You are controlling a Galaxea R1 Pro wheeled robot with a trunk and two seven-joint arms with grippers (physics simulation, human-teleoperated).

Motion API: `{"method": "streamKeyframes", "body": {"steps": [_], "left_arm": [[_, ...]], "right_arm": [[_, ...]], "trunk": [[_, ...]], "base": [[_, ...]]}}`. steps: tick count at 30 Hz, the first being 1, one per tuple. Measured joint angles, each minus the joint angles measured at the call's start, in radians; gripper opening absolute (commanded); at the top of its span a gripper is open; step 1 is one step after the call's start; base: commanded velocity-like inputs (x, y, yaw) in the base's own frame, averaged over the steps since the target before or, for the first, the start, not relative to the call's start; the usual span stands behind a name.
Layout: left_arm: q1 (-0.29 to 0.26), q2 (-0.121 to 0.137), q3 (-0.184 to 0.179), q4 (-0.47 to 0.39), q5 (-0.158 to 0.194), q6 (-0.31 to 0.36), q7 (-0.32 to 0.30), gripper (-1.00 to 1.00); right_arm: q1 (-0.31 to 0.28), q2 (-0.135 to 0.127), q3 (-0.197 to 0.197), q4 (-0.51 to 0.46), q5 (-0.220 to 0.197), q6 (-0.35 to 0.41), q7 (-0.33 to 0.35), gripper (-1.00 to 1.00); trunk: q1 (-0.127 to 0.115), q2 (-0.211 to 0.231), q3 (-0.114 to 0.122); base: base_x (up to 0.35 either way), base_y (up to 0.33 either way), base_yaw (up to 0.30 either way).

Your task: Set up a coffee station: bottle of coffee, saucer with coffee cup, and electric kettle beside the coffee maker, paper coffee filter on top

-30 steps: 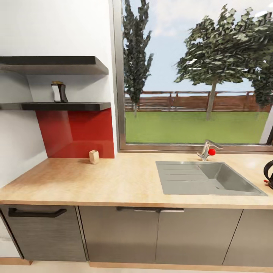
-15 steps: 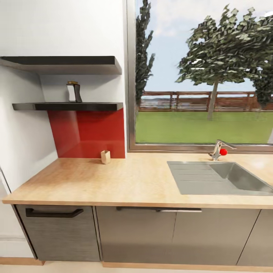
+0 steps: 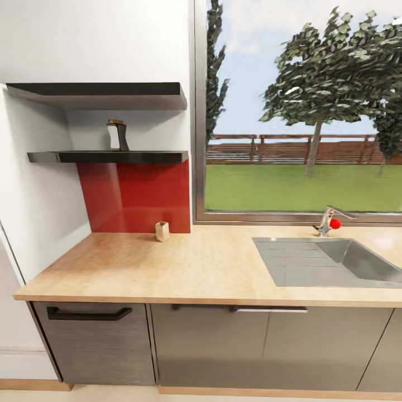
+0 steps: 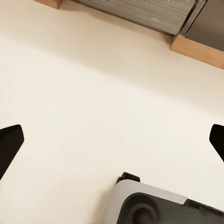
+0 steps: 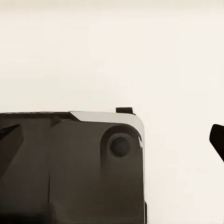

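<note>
On the lower shelf [image 3: 106,157], left of the window [image 3: 301,111], stood the bottle of coffee [image 3: 117,135]: upright, waisted, dark body with a pale label panel and a brownish cap; no writing could be read on it. Lower shelf and upper shelf [image 3: 100,92] were flat dark slabs fixed to the white wall.

Below the lower shelf: glossy red backsplash panel [image 3: 134,195], reaching down to the desk [image 3: 167,268].

Desk: light wood-grain top with a straight front edge, mostly bare between the wall and the sink. A small tan block-shaped holder [image 3: 162,231] sat at the foot of the red panel, well apart from the sink.

Right of the holder: grey metal sink [image 3: 329,262] with a ribbed drainer and a sloped basin, set flush in the desk; a chrome tap [image 3: 328,220] with a red knob stood behind it by the window sill.

Under the desk: grey cabinet fronts, one drawer front [image 3: 95,346] with a black bar handle.

Left gripper [image 4: 112,140]: dark fingers [image 4: 9,144] set wide apart over pale floor, holding nothing.

Right gripper [image 5: 112,140]: fingers [image 5: 217,137] likewise apart, above the robot's dark base housing [image 5: 70,168].
</note>
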State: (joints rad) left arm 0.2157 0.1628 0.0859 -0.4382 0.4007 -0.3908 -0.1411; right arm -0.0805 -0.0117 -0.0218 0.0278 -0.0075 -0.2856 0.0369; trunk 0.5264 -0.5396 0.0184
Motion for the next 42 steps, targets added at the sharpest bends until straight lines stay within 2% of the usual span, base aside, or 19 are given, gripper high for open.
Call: {"method": "streamKeyframes", "body": {"steps": [5, 6, 11, 21, 30, 39, 42], "left_arm": [[0.0, 0.004, 0.0, 0.0, 0.0, 0.001, 0.0, 1.0], [0.0, 0.004, 0.0, 0.0, 0.0, 0.002, 0.0, 1.0], [0.0, 0.005, 0.0, 0.008, 0.001, 0.002, 0.0, 1.0], [0.0, 0.005, 0.0, 0.015, 0.004, 0.002, 0.0, 1.0], [0.0, 0.006, 0.001, 0.017, 0.008, 0.001, 0.0, 1.0], [0.0, 0.006, 0.001, 0.017, 0.012, 0.0, 0.0, 1.0], [0.0, 0.006, 0.001, 0.017, 0.014, 0.001, 0.0, 1.0]], "right_arm": [[0.0, 0.002, 0.003, -0.002, 0.009, 0.002, -0.01, 1.0], [0.0, 0.001, 0.016, -0.006, 0.032, 0.01, -0.021, 1.0], [0.0, 0.003, 0.029, -0.008, 0.066, 0.013, -0.027, 1.0], [0.0, -0.002, 0.01, -0.007, 0.054, 0.01, -0.03, 1.0], [0.0, 0.001, 0.007, -0.007, 0.048, 0.008, -0.031, 1.0], [0.0, -0.009, 0.0, -0.007, 0.046, -0.012, -0.031, 1.0], [0.0, -0.01, -0.001, -0.007, 0.033, -0.013, -0.031, 1.0]], "trunk": [[0.0, 0.0, 0.0], [0.0, 0.0, 0.0], [0.0, 0.0, 0.0], [0.0, 0.0, 0.0], [0.0, 0.0, 0.0], [0.0, 0.0, 0.0], [0.0, 0.0, 0.0]], "base": [[0.0, 0.325, 0.0], [0.0, 0.338, 0.0], [0.0, 0.342, 0.0], [0.0, 0.344, 0.0], [0.0, 0.344, 0.0], [0.0, 0.344, 0.0], [0.0, 0.346, 0.0]]}}
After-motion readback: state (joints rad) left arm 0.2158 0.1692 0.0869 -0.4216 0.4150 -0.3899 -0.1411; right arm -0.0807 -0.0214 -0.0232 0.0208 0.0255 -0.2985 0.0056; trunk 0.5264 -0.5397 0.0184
